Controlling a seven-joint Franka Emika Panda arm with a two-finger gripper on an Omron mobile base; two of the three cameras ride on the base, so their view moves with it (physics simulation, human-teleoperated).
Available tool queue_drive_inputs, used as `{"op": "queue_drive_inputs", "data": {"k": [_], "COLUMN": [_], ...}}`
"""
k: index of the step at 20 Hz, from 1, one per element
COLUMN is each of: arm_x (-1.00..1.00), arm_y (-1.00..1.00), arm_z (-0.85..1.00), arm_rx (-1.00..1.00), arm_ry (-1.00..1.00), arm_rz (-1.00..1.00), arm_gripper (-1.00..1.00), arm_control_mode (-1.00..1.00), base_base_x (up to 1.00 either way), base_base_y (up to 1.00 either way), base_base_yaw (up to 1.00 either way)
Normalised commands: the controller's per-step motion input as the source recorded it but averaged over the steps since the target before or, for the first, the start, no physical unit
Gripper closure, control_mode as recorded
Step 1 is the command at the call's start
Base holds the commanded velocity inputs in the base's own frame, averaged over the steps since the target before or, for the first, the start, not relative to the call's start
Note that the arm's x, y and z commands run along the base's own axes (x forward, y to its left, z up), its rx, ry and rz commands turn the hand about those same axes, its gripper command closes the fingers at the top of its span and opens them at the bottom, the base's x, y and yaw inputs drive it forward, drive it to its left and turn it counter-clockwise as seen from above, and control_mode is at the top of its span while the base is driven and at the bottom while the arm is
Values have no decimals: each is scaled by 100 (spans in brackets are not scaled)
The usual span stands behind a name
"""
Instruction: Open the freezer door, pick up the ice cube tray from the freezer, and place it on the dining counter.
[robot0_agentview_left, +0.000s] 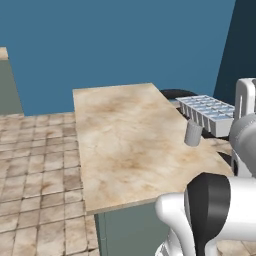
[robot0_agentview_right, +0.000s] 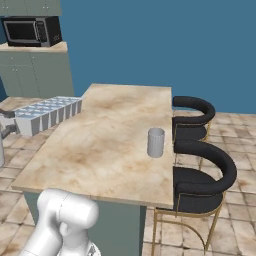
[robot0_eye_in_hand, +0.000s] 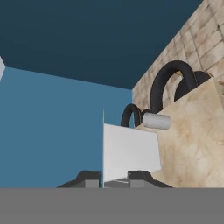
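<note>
A: Two fingers (robot0_eye_in_hand: 115, 180) at the bottom of the hand view, pinching the ice cube tray (robot0_eye_in_hand: 130, 153) by its near edge; tray stands on edge in that view, pale underside toward the camera.

B: Where's the tray in the base views?

A: Held in the air above the tabletop (robot0_agentview_left: 125, 145), level, cells up. In the left base view the tray (robot0_agentview_left: 207, 113) appears off the slab's right side, next to the white arm. In the right base view the same tray (robot0_agentview_right: 47, 114) appears off the left edge, its far end just over the rim. It doesn't touch the slab.

B: Anything on the tabletop?

A: One grey cup (robot0_agentview_right: 155, 142), upright, near the stool-side edge, roughly mid-length. It's at (robot0_agentview_left: 193, 133) in the left base view, close to the tray but apart. In the hand view the cup (robot0_eye_in_hand: 156, 121) looks sideways because the camera is rolled.

B: Farther out?

A: Black stools (robot0_agentview_right: 202, 175) along the far side, one behind the other. Tiled floor (robot0_agentview_left: 35, 165) around. Back left in the right base view, a microwave (robot0_agentview_right: 31, 31) on a grey-green cabinet (robot0_agentview_right: 37, 74). Blue wall (robot0_agentview_right: 160, 40) behind everything.
</note>
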Motion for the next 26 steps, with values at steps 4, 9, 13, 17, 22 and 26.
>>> {"op": "queue_drive_inputs", "data": {"k": [4,9,13,17,22,26], "arm_x": [10,12,23,32,48,62], "arm_y": [14,28,28,21,2,0], "arm_z": [-4,-8,-21,-23,-32,-41], "arm_rx": [0,0,0,0,0,0], "arm_ry": [8,16,11,5,0,0], "arm_rz": [-4,-7,-8,-9,-3,0], "arm_gripper": [100,100,100,100,100,100], "arm_control_mode": [-100,-100,-100,-100,-100,-100], "base_base_x": [0,0,0,0,0,0], "base_base_y": [0,0,0,0,0,0], "base_base_yaw": [0,0,0,0,0,0]}}
